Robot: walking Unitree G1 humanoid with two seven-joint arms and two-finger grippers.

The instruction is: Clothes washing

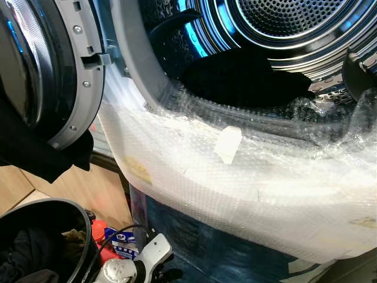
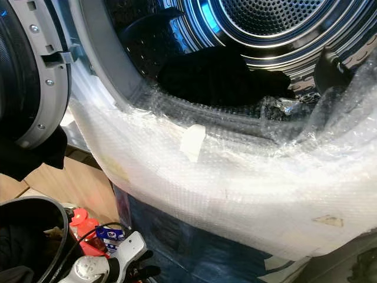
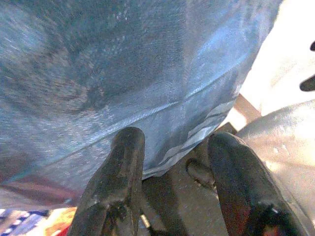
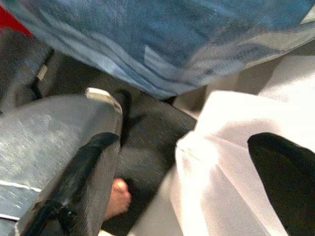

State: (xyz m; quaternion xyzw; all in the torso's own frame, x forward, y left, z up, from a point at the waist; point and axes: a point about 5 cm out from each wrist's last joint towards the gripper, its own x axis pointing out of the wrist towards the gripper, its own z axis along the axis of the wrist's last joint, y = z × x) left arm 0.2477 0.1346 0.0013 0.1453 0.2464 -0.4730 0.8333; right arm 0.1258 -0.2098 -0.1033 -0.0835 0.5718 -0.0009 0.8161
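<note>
Presumably mid-load: dark garment (image 1: 247, 79) lay inside the drum (image 1: 283, 29), door (image 1: 53, 71) swung wide for access. Left claw (image 3: 172, 196) and right claw (image 4: 192, 187) both gaped, empty (arms low). More clothes waited in the basket (image 1: 82, 218).

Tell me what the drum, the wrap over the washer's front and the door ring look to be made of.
Drum: polished metal, probably stainless steel, judging by its mirror sheen and punched holes.
Wrap: clear plastic bubble wrap, seen from its rows of small air cells and milky gloss.
Door ring: matte grey moulded plastic, likely, with visible screw heads.
</note>
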